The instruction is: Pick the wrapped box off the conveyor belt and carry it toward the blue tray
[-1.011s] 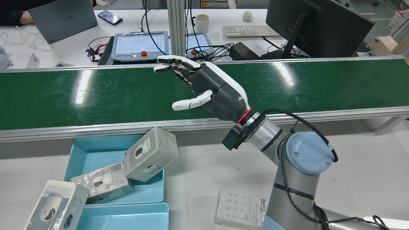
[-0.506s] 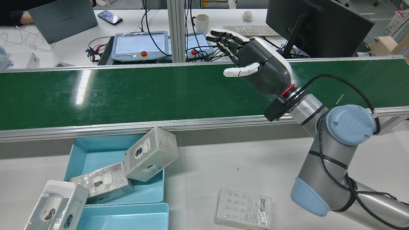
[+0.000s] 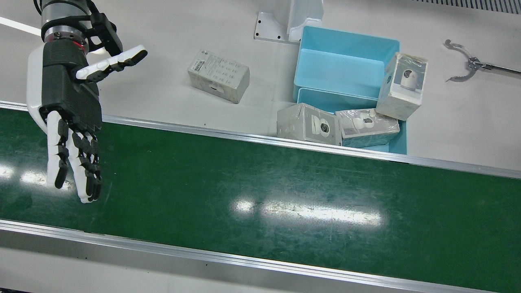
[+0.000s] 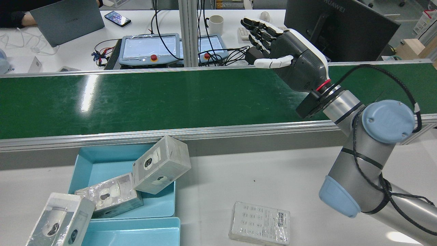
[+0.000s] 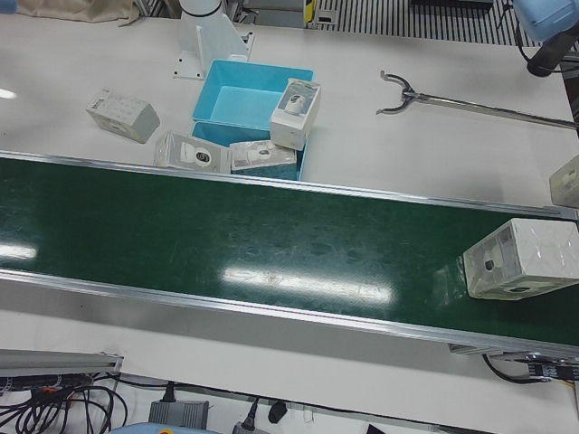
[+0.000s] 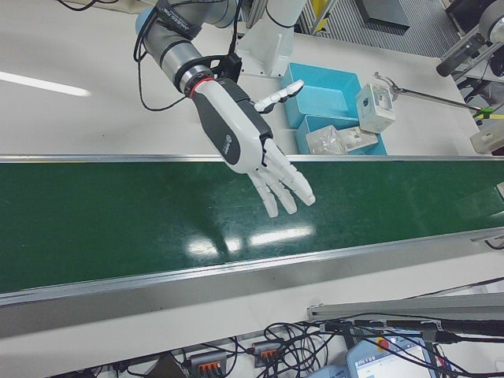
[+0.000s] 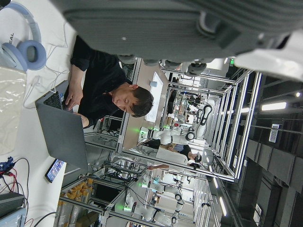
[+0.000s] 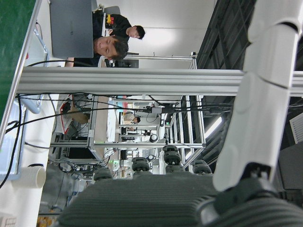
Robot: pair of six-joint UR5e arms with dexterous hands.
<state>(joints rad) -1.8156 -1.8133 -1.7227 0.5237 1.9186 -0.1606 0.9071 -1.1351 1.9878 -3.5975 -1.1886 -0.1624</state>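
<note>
A wrapped box [image 5: 523,259] lies on the green conveyor belt [image 5: 226,235] at the right end of the left-front view; the other views do not show it. The blue tray [image 4: 99,159] stands on the white table on the robot's side of the belt, and also shows in the front view [image 3: 346,53]. My right hand [image 4: 290,58] is open and empty, raised over the belt, far from the box; it also shows in the front view [image 3: 69,110] and the right-front view [image 6: 244,142]. My left hand [image 7: 189,28] shows only its palm edge, with nothing in it.
Three wrapped boxes [image 4: 160,164] [image 4: 109,194] [image 4: 58,218] lie in or against the tray. A flat wrapped box [image 4: 259,222] lies on the table near the right arm. A metal hook tool [image 3: 460,65] lies beyond the tray. Another box [image 5: 568,181] sits beside the belt's end.
My right hand has swung from over the middle of the belt to the right and toward its far edge, rising a little. It stays open and empty.
</note>
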